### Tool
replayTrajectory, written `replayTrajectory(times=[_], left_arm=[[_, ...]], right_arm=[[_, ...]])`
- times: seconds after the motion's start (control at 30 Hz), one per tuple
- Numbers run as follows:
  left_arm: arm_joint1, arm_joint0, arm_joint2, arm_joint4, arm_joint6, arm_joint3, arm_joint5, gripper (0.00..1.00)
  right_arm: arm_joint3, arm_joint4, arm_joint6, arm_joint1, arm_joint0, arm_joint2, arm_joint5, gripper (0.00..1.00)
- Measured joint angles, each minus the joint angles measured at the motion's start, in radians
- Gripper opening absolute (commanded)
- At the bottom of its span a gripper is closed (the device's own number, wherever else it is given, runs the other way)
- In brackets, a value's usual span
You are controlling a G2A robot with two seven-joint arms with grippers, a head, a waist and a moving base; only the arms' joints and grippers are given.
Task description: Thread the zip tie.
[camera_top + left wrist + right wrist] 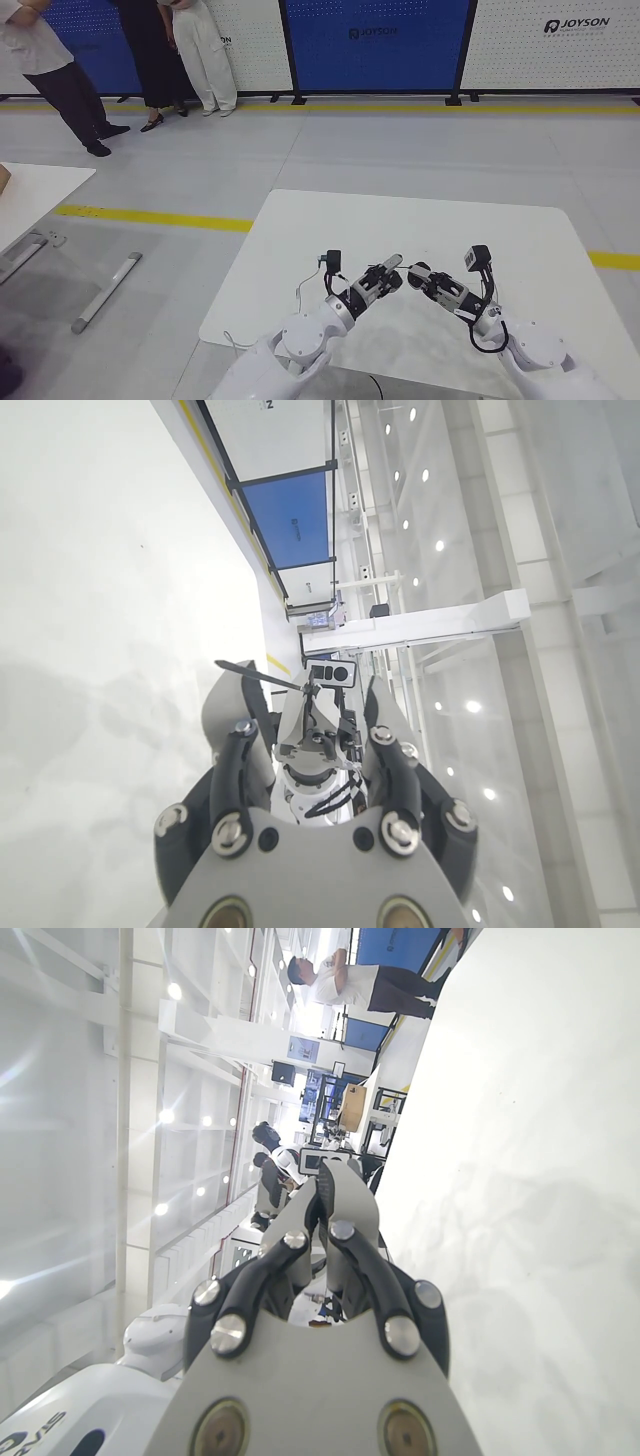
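Left wrist view has the best seat. The left gripper (308, 682) is spread wide, with nothing between its jaws. Framed in that gap, a little farther off, is the right gripper (306, 692), pinched tight on the black zip tie (260, 675). The strap juts out sideways from that pinch as a thin straight line, and its free end crosses the tip of one left jaw. Whether it touches there, the angle won't say. A short curl of the tie drops below the pinch point; it is too small to tell whether the tail has gone through the head.

Over to the top view: both arms meet nose to nose, high over the near middle of the white table (500, 230), the left gripper (390, 268) just beside the right gripper (418, 272). The tie itself is just a thin dark line between the fingertips from up here.

Right wrist view backs it up, with the right gripper (322, 1178) clamped, pad against pad.

Why this setup? It looks like the right arm acts as the vice, presenting the strap end-on, while the left waits open and lined up to take the loose tail. The risk is that the springy strap flicks aside as the jaws come together.
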Motion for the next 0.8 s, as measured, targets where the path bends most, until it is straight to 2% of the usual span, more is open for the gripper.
replayTrajectory(times=[0.03,0.07,0.43,0.77,0.8], left_arm=[[-0.001,-0.003,0.0,-0.001,0.0,0.004,0.001,0.01],[-0.001,-0.005,0.0,-0.003,0.0,0.007,0.001,0.0],[-0.006,-0.017,0.0,-0.009,-0.009,0.027,0.003,0.0],[-0.007,-0.014,0.003,0.006,-0.016,0.027,0.001,0.0],[-0.007,-0.014,0.003,0.008,-0.015,0.026,0.0,0.0]], right_arm=[[0.0,0.0,0.0,0.0,0.0,0.0,0.0,0.0],[0.0,0.0,0.0,0.0,0.0,0.0,0.0,0.0],[0.0,0.0,0.0,0.0,0.0,0.0,0.0,0.0],[-0.013,-0.015,-0.01,-0.002,-0.008,0.004,0.009,0.0],[-0.018,-0.021,-0.008,-0.003,-0.011,0.007,0.013,0.13]])
